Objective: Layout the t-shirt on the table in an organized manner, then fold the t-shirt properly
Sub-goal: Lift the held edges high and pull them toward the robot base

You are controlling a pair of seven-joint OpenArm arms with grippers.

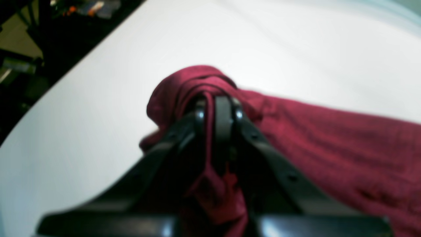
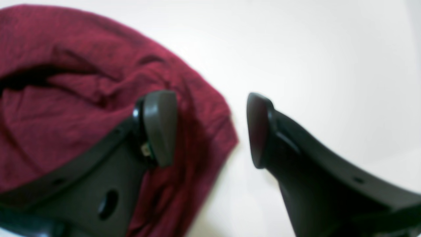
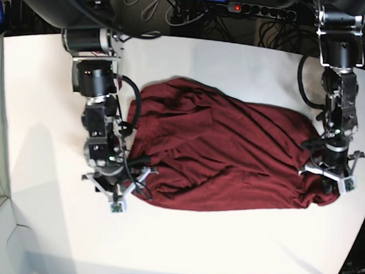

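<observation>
The t-shirt [image 3: 222, 149] lies spread and wrinkled across the middle of the table [image 3: 181, 250]. The left end effector [image 1: 217, 108] is clamped on a bunched corner of it. The right end effector [image 2: 210, 128] stands apart over the opposite corner, holding nothing.

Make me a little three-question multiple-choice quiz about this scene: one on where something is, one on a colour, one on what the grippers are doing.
1. Where does the t-shirt lie?
A. On the white table
B. On the floor
C. Hanging from a rack

2. What colour is the t-shirt?
A. Navy blue
B. Dark red
C. Yellow

3. Which gripper is pinching cloth?
A. The right gripper
B. Both
C. The left gripper

Answers:
1 A, the base view shows it spread across the tabletop.
2 B, it is maroon in all views.
3 C, the left wrist view shows fabric clamped between shut jaws, while the right jaws stand apart over the shirt's edge.
</observation>
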